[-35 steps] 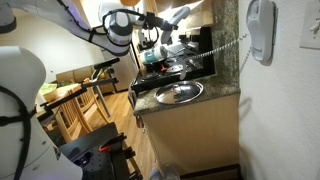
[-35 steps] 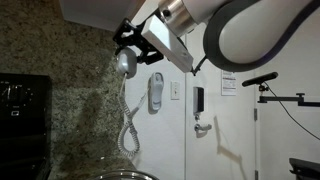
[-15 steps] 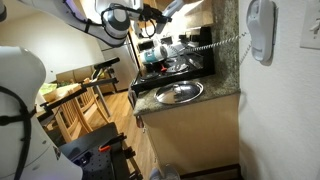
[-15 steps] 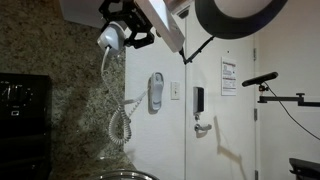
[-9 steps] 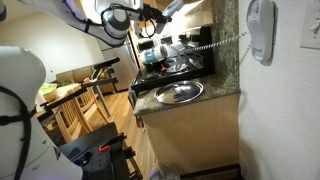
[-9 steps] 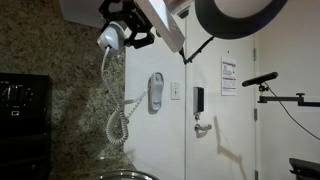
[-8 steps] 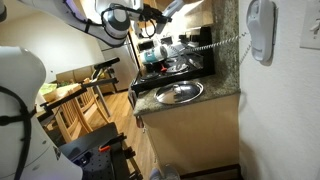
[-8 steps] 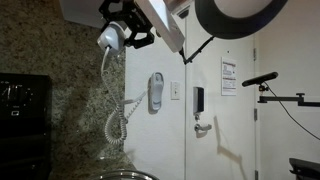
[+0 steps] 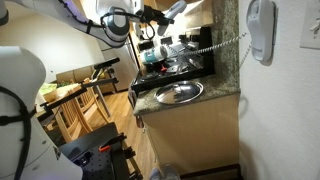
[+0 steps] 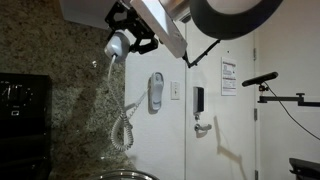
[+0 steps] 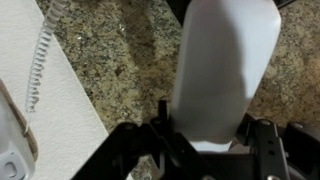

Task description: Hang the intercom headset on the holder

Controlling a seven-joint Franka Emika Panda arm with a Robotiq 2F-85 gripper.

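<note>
The white intercom headset (image 10: 117, 45) hangs in my gripper (image 10: 131, 33) high in front of the granite wall, left of and above the holder (image 10: 156, 92), which is on the white wall. In the wrist view the headset (image 11: 224, 70) fills the middle between my black fingers (image 11: 167, 132), and my gripper (image 11: 215, 142) is shut on it. Its coiled cord (image 10: 122, 120) drops from the headset and loops back to the holder's left side. In an exterior view the holder (image 9: 261, 30) is at the top right and the cord (image 9: 222, 42) stretches left toward my gripper (image 9: 152, 22).
A flat white wall plate (image 10: 176, 90) sits just right of the holder. A steel pan lid (image 9: 178, 93) rests on the counter below, with a black stove (image 9: 180, 60) behind it. The granite wall (image 10: 50, 60) is close behind the headset. A doorway and camera stand to the right (image 10: 270, 100).
My gripper with the headset has shifted a little right and slightly down over the last second; before that it swung up and left. The cord hangs further right.
</note>
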